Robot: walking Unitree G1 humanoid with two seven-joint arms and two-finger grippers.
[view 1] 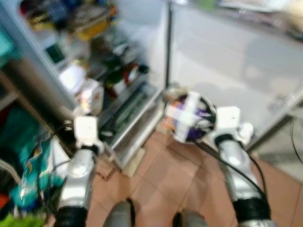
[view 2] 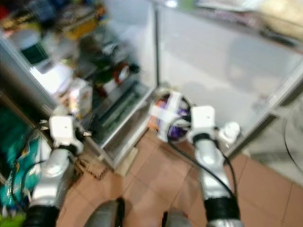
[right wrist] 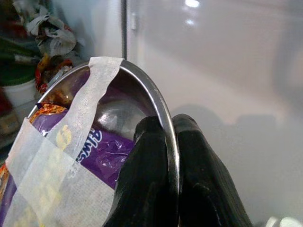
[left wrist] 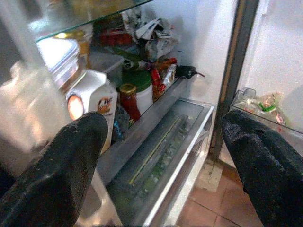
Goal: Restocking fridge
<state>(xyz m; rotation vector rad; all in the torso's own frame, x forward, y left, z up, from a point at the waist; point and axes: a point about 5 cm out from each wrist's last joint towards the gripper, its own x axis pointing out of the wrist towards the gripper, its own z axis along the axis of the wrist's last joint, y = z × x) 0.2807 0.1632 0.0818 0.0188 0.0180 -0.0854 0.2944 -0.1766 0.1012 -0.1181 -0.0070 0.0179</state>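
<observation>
The steel bowl [right wrist: 142, 94], holding a purple packet [right wrist: 85, 146] strapped in with white tape [right wrist: 90, 104], hangs before the open fridge [left wrist: 156, 156], its thin rim clamped by the right pincer [right wrist: 168, 142]. It looks stiff, light and slick, so that edge grip may let it swivel. The left pincer [left wrist: 161, 156] is spread wide, holding nothing, toward the lower shelf [left wrist: 142, 137].

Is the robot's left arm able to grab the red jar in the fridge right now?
Probably yes. The left gripper is open and aimed into the open fridge; the red jar stands at the shelf's front edge beside the white carton, nothing before it.
</observation>
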